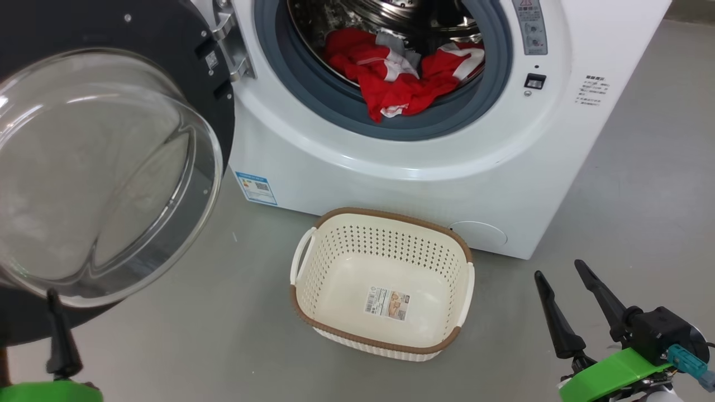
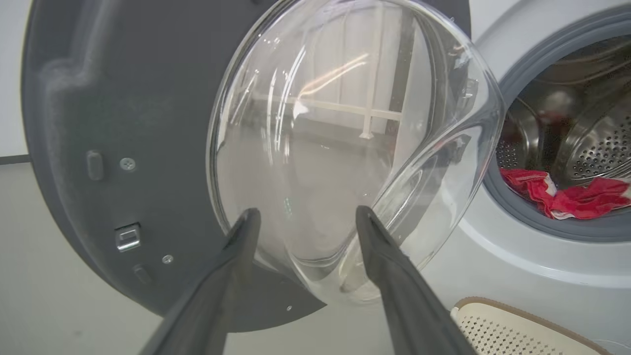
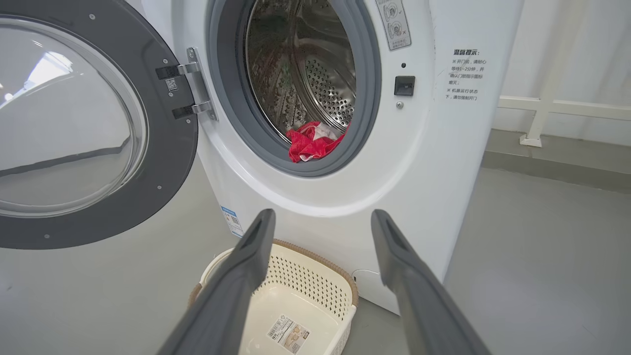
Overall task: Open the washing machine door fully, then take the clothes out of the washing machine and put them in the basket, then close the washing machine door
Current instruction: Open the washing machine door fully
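- The washing machine door [image 1: 100, 167] stands swung wide, left of the washing machine [image 1: 424, 167]
- The clothes [image 1: 402, 84] lie at the drum's mouth
- The basket [image 1: 385, 214] sits just before the machine
- Left gripper [image 2: 303, 214]: released, near the door's glass
- Right gripper [image 1: 557, 269]: released, right of the basket

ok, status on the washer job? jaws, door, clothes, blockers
Left gripper jaws open at the washing machine door; right gripper jaws open, empty. Door swung wide. Clothes in drum; basket empty below. Nothing blocking the opening.
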`<state>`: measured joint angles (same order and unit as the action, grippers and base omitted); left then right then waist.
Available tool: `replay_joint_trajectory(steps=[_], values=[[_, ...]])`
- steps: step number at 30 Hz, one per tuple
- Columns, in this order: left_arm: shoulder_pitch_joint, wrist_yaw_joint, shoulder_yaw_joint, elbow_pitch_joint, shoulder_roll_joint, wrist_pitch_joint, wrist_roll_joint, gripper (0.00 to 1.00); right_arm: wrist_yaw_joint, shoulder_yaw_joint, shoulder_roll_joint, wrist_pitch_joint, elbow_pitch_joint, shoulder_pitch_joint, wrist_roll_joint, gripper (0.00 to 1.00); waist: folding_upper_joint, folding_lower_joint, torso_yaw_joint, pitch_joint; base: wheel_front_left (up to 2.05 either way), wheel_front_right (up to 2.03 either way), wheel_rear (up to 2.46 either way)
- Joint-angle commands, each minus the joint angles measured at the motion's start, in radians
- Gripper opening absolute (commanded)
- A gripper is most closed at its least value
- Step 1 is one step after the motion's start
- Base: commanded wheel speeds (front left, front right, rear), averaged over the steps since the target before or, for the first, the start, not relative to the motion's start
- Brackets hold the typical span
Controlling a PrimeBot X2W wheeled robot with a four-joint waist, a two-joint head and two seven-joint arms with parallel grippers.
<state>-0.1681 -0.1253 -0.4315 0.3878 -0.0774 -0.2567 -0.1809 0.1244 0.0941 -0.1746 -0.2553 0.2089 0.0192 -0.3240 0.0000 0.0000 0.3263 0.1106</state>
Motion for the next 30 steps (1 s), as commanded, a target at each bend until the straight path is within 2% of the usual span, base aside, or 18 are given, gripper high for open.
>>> replay_joint_trajectory(steps=[1,7,12,22,30], values=[[0.014,-0.005,-0.008,-0.054,-0.026,-0.005,-0.003,1.00,0.006,0.012,-0.005,-0.006,-0.024,0.001,-0.014,1.00,0.0000,0.0000,-0.010,-0.009,0.00,0.00,0.00],[0.081,-0.005,0.062,-0.132,-0.008,-0.005,-0.006,1.00,0.006,-0.001,0.003,-0.006,-0.027,-0.005,-0.014,1.00,0.0000,0.0000,-0.040,-0.023,0.00,0.00,0.00],[0.131,-0.005,0.141,-0.190,-0.003,-0.005,-0.015,1.00,0.006,-0.010,0.017,-0.006,-0.030,-0.013,-0.014,1.00,0.0000,0.0000,-0.095,-0.036,0.00,0.00,0.00],[0.156,-0.005,0.245,-0.212,0.004,-0.005,-0.042,1.00,0.006,-0.037,0.034,-0.006,-0.034,-0.030,-0.015,1.00,0.0000,0.0000,-0.197,-0.037,0.00,0.00,0.00],[0.182,-0.005,0.283,-0.255,0.008,-0.005,-0.078,1.00,0.006,-0.052,0.038,-0.006,-0.044,-0.027,-0.011,1.00,0.0000,0.0000,-0.282,-0.028,0.00,0.00,0.00]])
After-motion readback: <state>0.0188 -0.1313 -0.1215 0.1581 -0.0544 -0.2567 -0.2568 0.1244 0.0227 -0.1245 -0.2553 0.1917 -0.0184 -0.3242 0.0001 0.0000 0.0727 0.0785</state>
